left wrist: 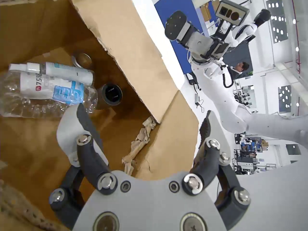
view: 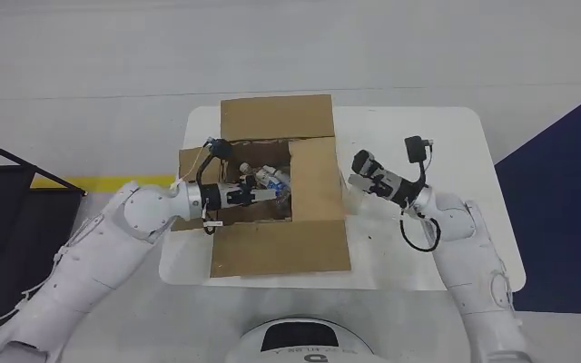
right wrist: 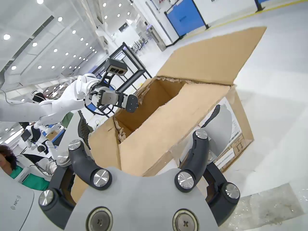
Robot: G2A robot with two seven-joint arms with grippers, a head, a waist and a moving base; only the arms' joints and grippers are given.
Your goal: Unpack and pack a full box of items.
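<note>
Cardboard box [view: 280,247] sits open in the middle of the white counter [view: 418,263]. Its nearest flap is folded flat toward the robot.

Left gripper [view: 247,192] is past that flap, reaching in over the box's left edge, low inside the opening. Fingers spread wide, holding nothing. In the left wrist view the left gripper [left wrist: 139,118] hangs over the brown box floor, and one fingertip [left wrist: 72,111] is just beside the crushed clear bottle [left wrist: 36,102]; can't tell if they touch.

Task items lie on the box floor:
- a white tube [left wrist: 65,72] on its side, resting on the clear bottle
- a can just beside the bottle, its closed, dark end facing the camera
- a small metal can [left wrist: 83,60] behind the tube, near the inner wall

The box's own rim is torn along the near flap's fold.

Right gripper [view: 356,174] is outside the box, just beside its right flap and above the counter. Fingers spread, empty. In the right wrist view the right gripper [right wrist: 151,116] faces the box [right wrist: 211,56] side wall, with a label on that wall behind one finger [right wrist: 223,131].

The far flap [view: 277,116] lies opened away from the robot. Grey floor beyond the counter, with a yellow line [view: 100,181] on the left.
</note>
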